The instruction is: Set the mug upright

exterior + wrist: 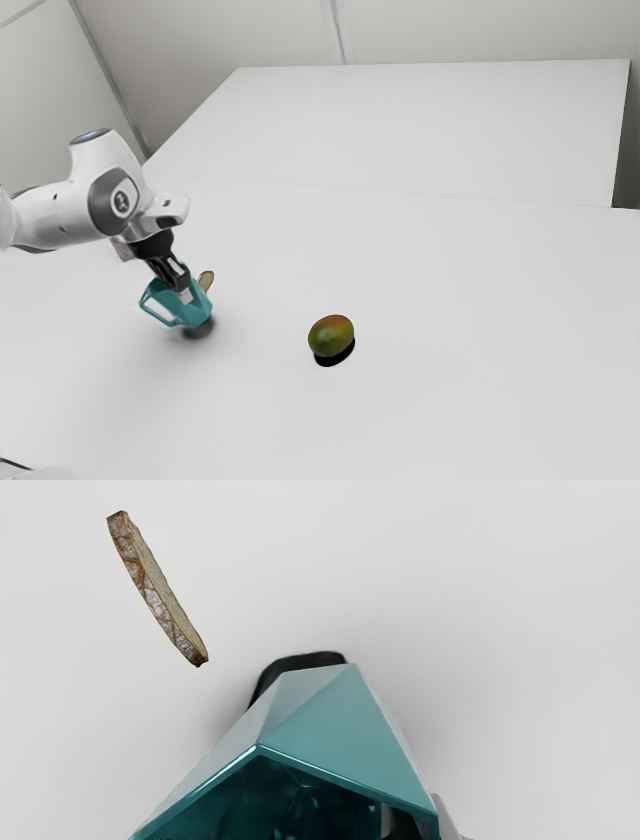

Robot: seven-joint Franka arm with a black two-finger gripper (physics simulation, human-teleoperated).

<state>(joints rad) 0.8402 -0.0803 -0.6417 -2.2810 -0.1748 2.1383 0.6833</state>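
Exterior view: counter (450,280), one. Teal mug (197,309), one, tilted, handle side toward the exterior view's left; located on the counter's side toward that left, well apart from the far edge. End effector (178,283), one, clamped on the mug's wall. Mango (331,335), one, green and red, well apart from the mug, toward the exterior view's right. Reddish item (122,250), one, partly hidden behind the hand, unidentified.
Wrist view: the mug's open mouth and dark interior; crust of the bread slice (157,590), one, near the mug, apart from it.
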